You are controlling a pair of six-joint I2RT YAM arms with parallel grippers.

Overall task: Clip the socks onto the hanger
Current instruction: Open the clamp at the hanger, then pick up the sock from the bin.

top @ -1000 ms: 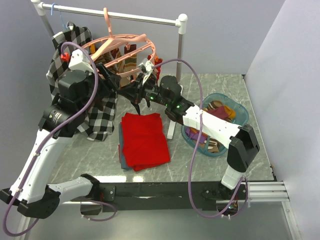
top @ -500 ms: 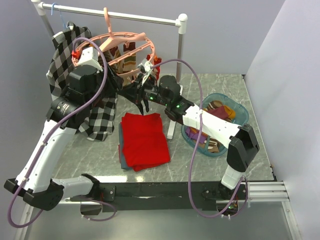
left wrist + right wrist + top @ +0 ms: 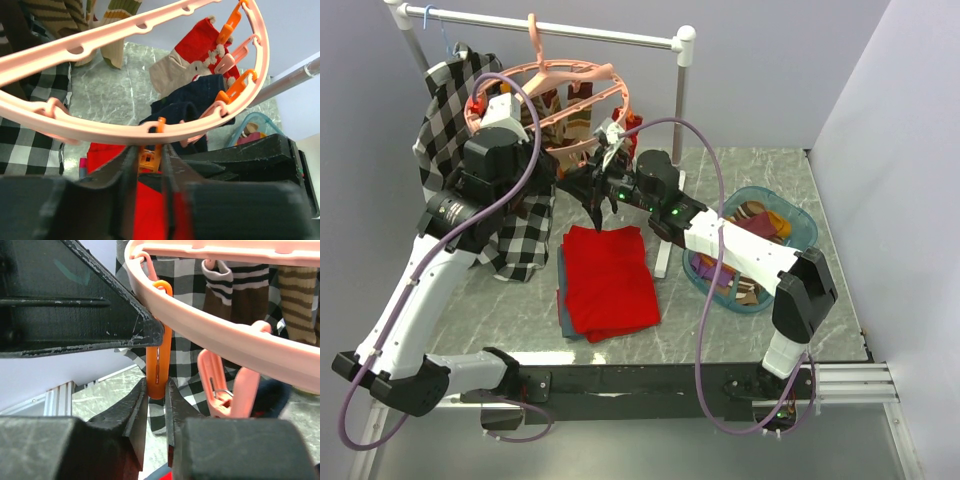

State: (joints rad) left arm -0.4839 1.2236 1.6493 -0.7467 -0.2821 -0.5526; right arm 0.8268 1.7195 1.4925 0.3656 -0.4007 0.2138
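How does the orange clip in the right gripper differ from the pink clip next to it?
The orange clip hangs straight down between the fingers of the right gripper; the pink clip hangs free beside it. The orange clip shows a slim edge; the pink clip tilts, showing both arms and its wire spring. Both hang from the hanger.

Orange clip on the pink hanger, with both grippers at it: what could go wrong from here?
The left gripper and right gripper both flank what looks like one orange plastic clip, so the two may collide. Tugging it could tilt the round salmon-pink plastic hanger and swing the hung navy sock. Neither wrist view shows a sock at the clip, so it may close empty.
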